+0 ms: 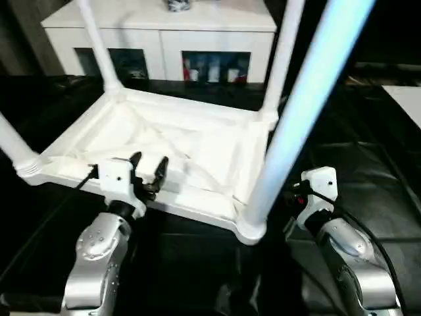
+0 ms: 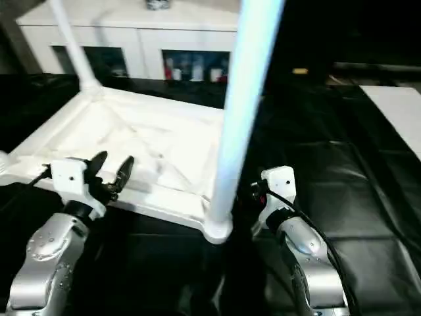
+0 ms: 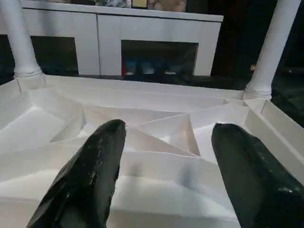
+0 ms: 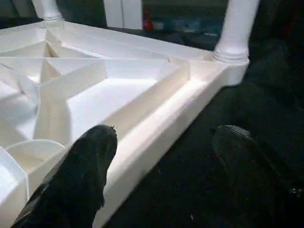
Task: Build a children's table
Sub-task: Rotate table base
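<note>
Tabletop (image 1: pixel 164 155) lies upside down on the black surface (image 1: pixel 368 171), all four legs (image 1: pixel 299 112) seated upright. Your left end effector (image 1: pixel 150 170) gapes at the near rim, holding nothing; right end effector (image 4: pixel 161 156) is open and empty, just outside the right edge. Risk: you bump the near leg, levering its socket. White cabinet (image 1: pixel 164 33) stands behind, crowding any flip.

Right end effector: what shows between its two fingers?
The tabletop's side edge and dark floor covering, seen in the right wrist view; the right end effector is just outside that rim.
</note>
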